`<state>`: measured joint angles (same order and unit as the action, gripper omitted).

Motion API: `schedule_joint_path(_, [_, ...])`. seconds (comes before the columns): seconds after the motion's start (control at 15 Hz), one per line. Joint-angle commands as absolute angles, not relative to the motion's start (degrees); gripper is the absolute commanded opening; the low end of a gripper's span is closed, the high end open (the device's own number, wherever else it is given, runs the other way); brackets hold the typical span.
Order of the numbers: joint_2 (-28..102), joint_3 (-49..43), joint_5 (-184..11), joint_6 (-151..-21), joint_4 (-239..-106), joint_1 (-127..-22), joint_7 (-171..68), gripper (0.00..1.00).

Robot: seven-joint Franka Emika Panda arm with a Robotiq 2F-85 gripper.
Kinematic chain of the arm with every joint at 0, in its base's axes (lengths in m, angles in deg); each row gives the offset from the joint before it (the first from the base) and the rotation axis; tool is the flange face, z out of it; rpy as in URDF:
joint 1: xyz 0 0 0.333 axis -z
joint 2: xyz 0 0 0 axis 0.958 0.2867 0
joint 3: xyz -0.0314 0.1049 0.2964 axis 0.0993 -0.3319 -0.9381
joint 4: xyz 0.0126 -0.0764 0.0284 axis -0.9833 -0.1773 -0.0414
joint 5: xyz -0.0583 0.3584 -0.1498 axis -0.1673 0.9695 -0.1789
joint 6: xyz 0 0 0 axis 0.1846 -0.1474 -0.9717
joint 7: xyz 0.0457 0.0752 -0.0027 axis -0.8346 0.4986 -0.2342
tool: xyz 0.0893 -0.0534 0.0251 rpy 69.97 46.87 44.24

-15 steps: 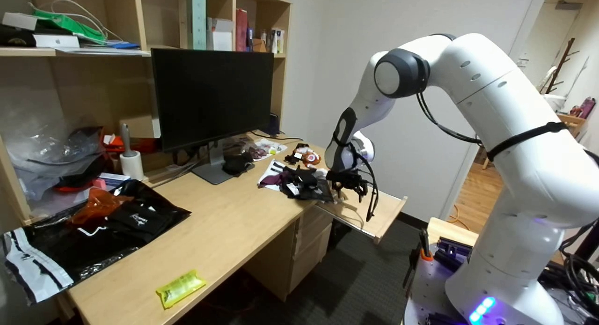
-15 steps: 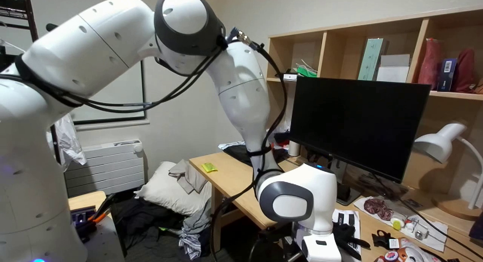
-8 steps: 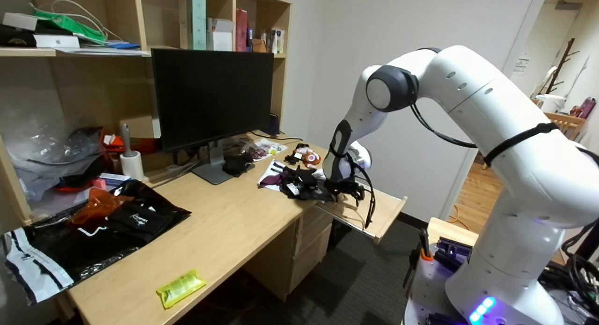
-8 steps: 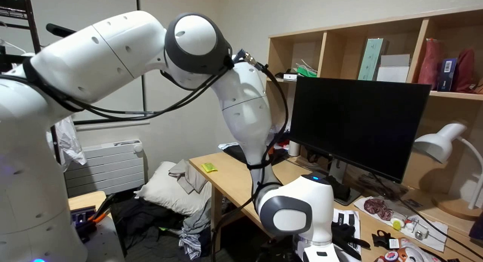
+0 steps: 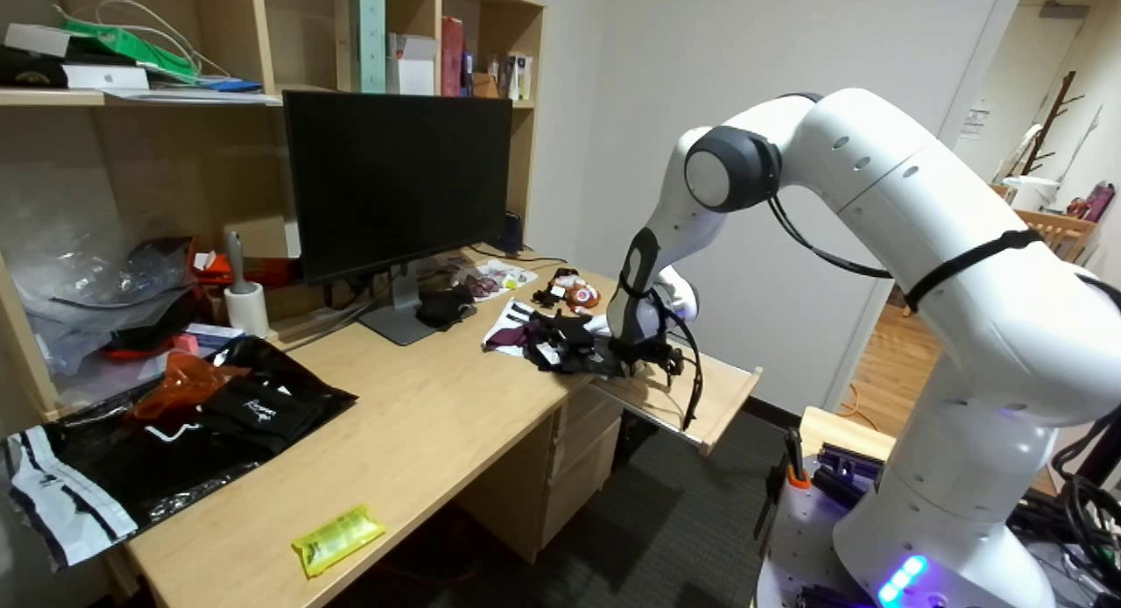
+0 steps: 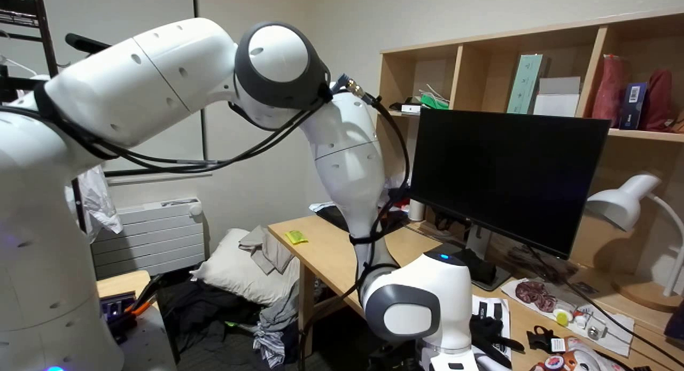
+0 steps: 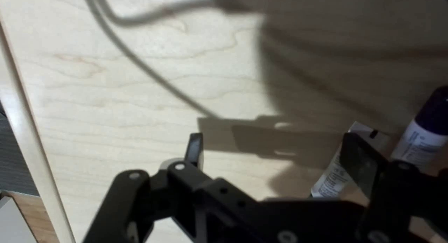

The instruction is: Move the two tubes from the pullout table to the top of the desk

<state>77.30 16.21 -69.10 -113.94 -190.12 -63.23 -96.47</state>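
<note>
In the wrist view a white printed tube (image 7: 330, 181) lies slantwise on the pullout table (image 7: 115, 85), partly covered by my right-hand finger. A thicker white tube with a dark purple cap (image 7: 421, 138) lies just beyond that finger, partly cut off by the frame edge. My gripper (image 7: 276, 152) stands open above the board with nothing held; the left-hand finger (image 7: 194, 148) is over bare wood. In an exterior view the gripper (image 5: 652, 358) hangs low over the pullout table (image 5: 714, 398), beside the desk (image 5: 420, 415); the tubes cannot be made out there.
Black clothing on a packet (image 5: 574, 345) lies at the desk corner close to the gripper, with a stuffed toy (image 5: 578, 293) behind. Farther along are a monitor (image 5: 398, 183), a black plastic bag (image 5: 254, 406) and a yellow packet (image 5: 339, 540). A lamp (image 6: 622, 202) stands at the back.
Over the first half second the arm came down, bringing the gripper lower over the pullout table. Since then it has shifted only slightly. The objects on the desk have stayed put.
</note>
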Motion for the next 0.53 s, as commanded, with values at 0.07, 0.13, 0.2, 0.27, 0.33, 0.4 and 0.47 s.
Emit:
schedule_joint_path(0.07, [74.4, 16.23, -68.87, -112.11, -194.65, -62.96, -94.49, 1.0])
schedule_joint_path(0.13, [74.94, 17.15, -69.19, -111.1, -195.08, -63.48, -95.02, 1.0])
schedule_joint_path(0.2, [75.66, 18.11, -69.64, -108.43, -194.62, -63.33, -95.34, 1.0])
schedule_joint_path(0.27, [75.81, 18.68, -70.33, -104.44, -194.25, -62.68, -94.89, 1.0])
schedule_joint_path(0.33, [76.33, 19.43, -70.67, -101.07, -193.66, -61.53, -94.97, 1.0])
schedule_joint_path(0.4, [76.59, 20.48, -70.98, -97.57, -193.39, -61.07, -95.6, 1.0])
schedule_joint_path(0.47, [76.69, 21.46, -70.95, -94.44, -193.15, -60.34, -96.37, 1.0])
